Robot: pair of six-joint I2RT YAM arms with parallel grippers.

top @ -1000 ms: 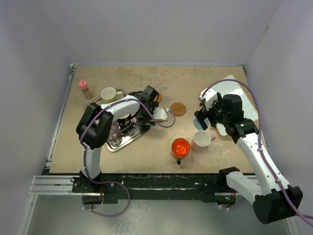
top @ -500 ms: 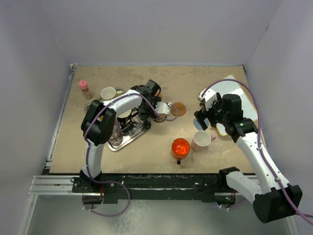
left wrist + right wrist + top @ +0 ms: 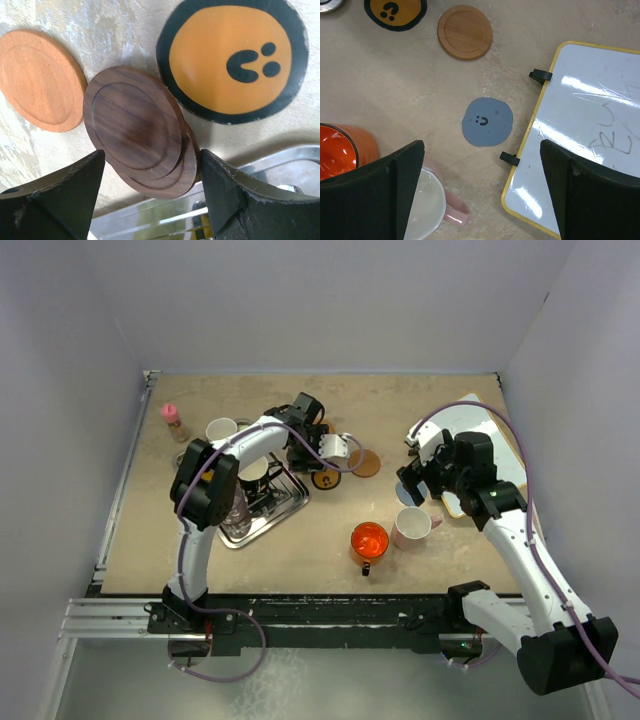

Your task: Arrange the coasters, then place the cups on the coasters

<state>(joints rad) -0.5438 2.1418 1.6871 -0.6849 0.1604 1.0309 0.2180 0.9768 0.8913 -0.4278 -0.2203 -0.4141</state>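
Swung my left gripper [image 3: 151, 161] farther back: it hangs open over two stacked dark coasters [image 3: 132, 125], tray [image 3: 280, 160] edge just beside. Right gripper [image 3: 480, 165] gapes open above the grey-blue coaster [image 3: 487, 121].

The left gripper [image 3: 338, 450] has swung from the tray's [image 3: 262, 527] right edge toward the far wall, stopping beside the brown coaster [image 3: 366, 462]. The black-rimmed orange coaster [image 3: 325, 479] now shows where the gripper hung before.
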